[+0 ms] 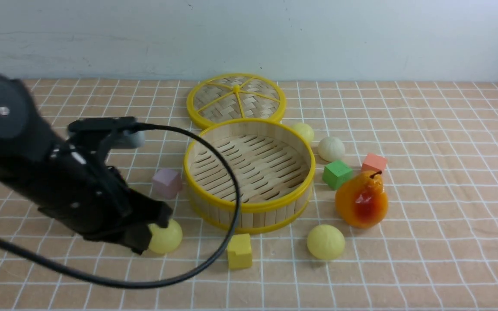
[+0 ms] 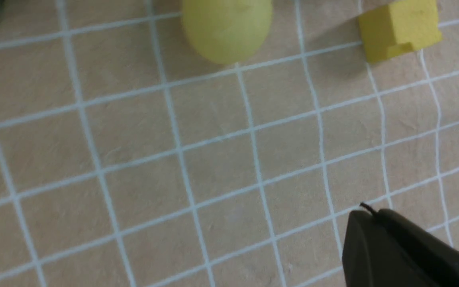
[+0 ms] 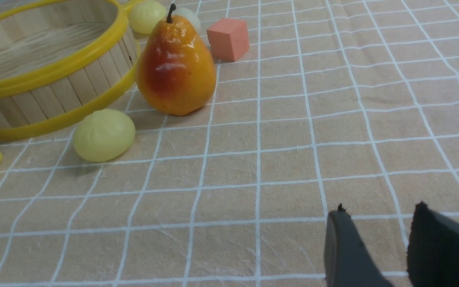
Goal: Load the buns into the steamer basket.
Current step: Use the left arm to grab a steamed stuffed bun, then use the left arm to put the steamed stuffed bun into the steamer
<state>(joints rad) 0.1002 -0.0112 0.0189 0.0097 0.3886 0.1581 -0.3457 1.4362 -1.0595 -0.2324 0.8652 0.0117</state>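
Note:
The steamer basket (image 1: 249, 208) stands mid-table with nothing on its slatted floor. A pale yellow bun (image 1: 164, 236) lies at its front left, well below the tip of my left gripper (image 1: 144, 242). In the left wrist view that gripper (image 2: 367, 213) is shut with nothing in it, and the bun (image 2: 227, 28) lies ahead of the fingertips. Another yellow bun (image 1: 326, 242) sits at the front right. A yellow bun (image 1: 303, 131) and an off-white bun (image 1: 331, 148) lie behind the basket on the right. My right gripper (image 3: 380, 211) is open over bare cloth, out of the front view.
The woven lid (image 1: 236, 99) lies behind the basket. An orange pear (image 1: 361, 201) stands at its right, with a green cube (image 1: 336, 173) and a salmon cube (image 1: 374, 163) behind it. A yellow cube (image 1: 239, 251) sits in front, a mauve cube (image 1: 167, 182) at the left.

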